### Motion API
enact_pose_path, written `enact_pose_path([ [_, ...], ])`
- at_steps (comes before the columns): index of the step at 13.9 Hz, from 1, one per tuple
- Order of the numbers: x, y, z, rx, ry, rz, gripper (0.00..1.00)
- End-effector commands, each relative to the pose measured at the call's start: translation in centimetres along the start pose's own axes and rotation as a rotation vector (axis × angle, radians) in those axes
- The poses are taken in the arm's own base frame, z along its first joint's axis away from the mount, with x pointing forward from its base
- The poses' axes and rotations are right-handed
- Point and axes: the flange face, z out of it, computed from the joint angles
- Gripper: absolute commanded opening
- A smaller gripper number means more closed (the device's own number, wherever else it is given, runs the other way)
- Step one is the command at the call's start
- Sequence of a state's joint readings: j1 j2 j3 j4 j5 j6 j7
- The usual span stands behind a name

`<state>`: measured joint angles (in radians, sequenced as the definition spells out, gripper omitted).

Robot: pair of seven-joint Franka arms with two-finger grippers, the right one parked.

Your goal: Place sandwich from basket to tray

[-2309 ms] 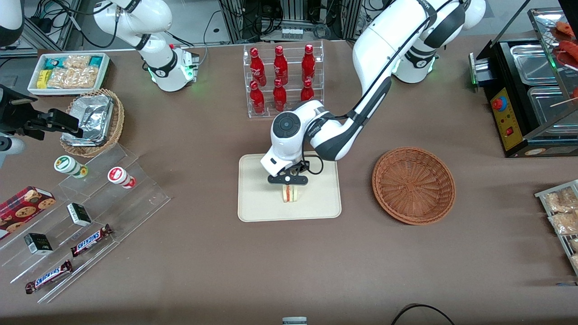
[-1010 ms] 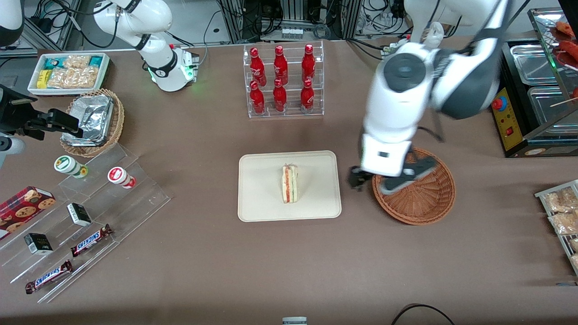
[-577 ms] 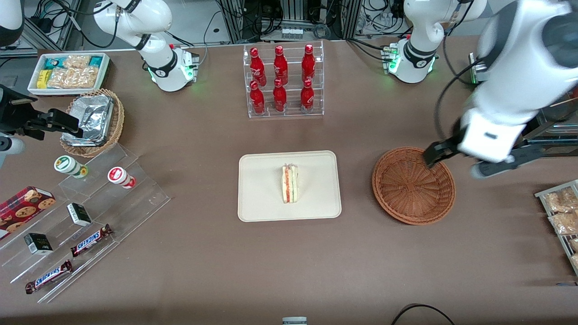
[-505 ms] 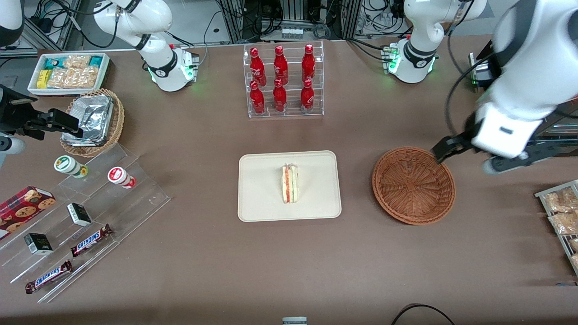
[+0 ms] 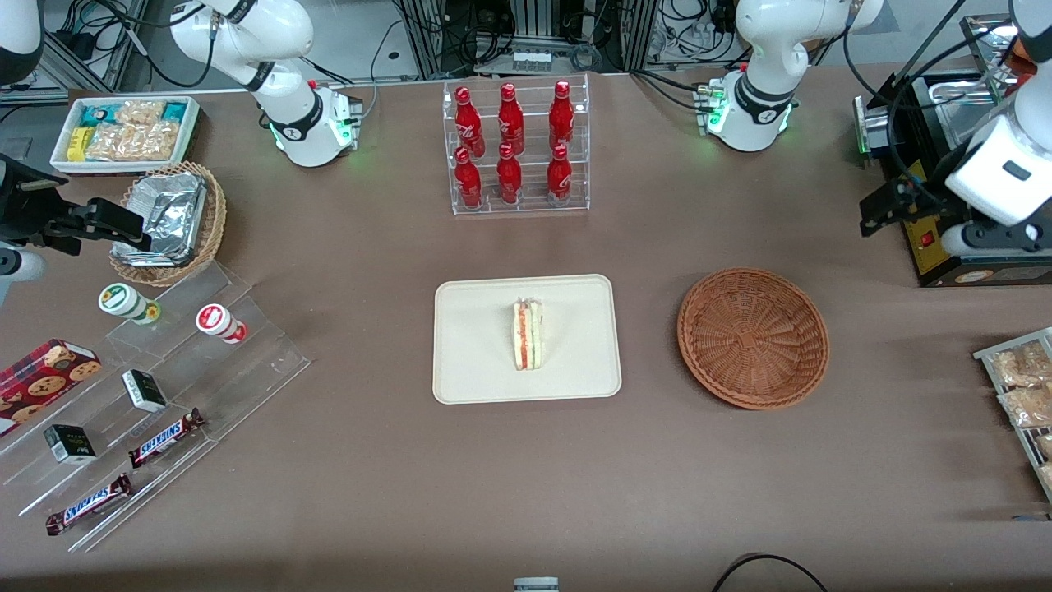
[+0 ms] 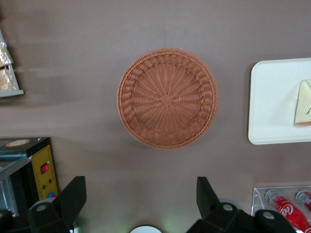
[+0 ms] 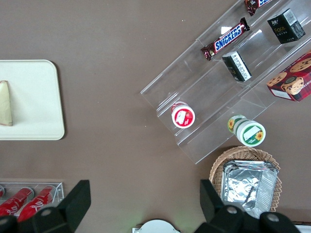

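At the right edge of the front frame, the gripper (image 5: 912, 215) hangs high with fingers (image 6: 72, 195) spread wide, holding nothing. One basket (image 5: 753, 337) sits lower and nearer the camera (bare inside). One sandwich (image 5: 527, 335) stands on the single tray (image 5: 477, 362), mid-frame. Six red bottles (image 5: 510, 145) fill one clear rack, upper centre.

"SNICKERS" reads on two candy bars (image 5: 167, 437) at the lower left of the front view, lying on the clear stepped display (image 5: 156, 395). The gripper (image 5: 920, 215) bears no readable text.
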<state>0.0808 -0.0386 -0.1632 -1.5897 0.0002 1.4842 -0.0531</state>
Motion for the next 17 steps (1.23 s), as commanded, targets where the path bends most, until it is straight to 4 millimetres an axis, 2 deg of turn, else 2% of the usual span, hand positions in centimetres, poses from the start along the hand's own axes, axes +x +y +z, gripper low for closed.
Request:
enact_pose_path([
  [1, -1.1, -2.0, -0.3, -0.03, 0.028, -0.004, 1.0],
  [6, 3.1, -1.9, -2.0, -0.014, 0.075, 0.013, 1.0],
  [9, 3.0, -2.2, -2.3, -0.009, 0.078, 0.063, 1.0],
  [14, 3.2, -2.2, -1.8, -0.011, 0.067, 0.004, 1.0],
  [17, 3.4, -2.0, -0.8, -0.012, 0.046, -0.001, 1.0],
])
